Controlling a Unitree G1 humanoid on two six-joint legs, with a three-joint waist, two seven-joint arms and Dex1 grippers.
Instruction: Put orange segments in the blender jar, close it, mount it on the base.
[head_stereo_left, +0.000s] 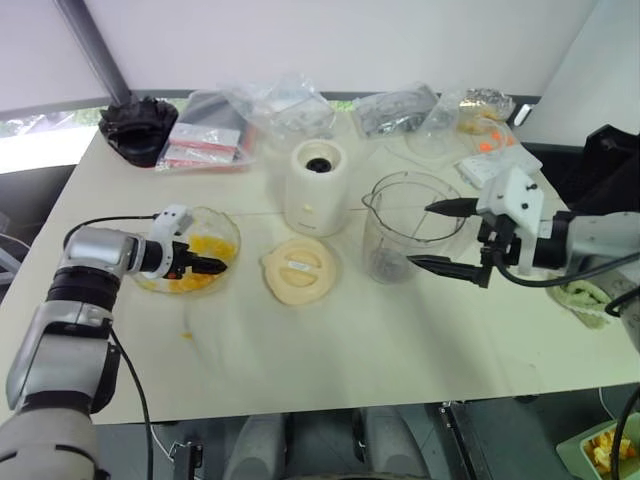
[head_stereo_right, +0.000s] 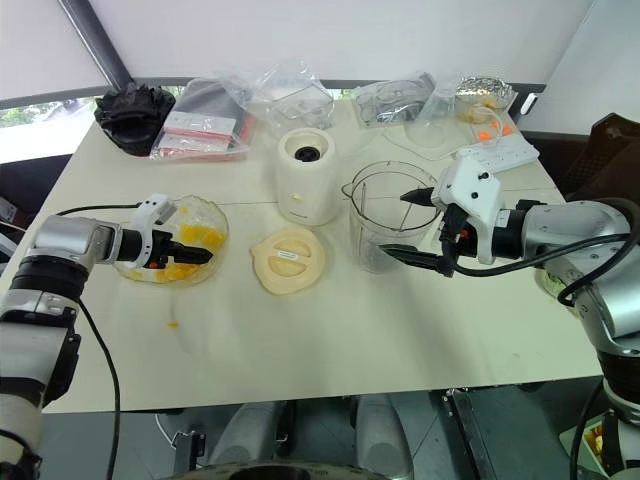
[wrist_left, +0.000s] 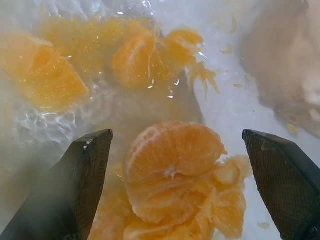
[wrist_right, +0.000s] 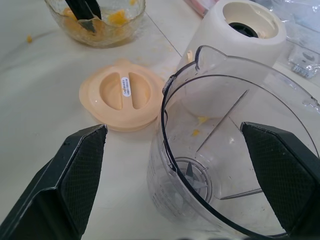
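Loading step. Left tool (head_stereo_left: 205, 266), spread, straddles orange segments (wrist_left: 172, 165) in glass bowl (head_stereo_left: 222, 228). Right tool (head_stereo_left: 447, 236), spread, flanks blender jar (head_stereo_left: 405, 225). Next: pinch one segment, carry to jar.

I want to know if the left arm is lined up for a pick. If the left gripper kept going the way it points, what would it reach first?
Most likely the orange segments lying in the clear bowl: the open left gripper has one cluster centred between its fingers, though depth is hard to judge.
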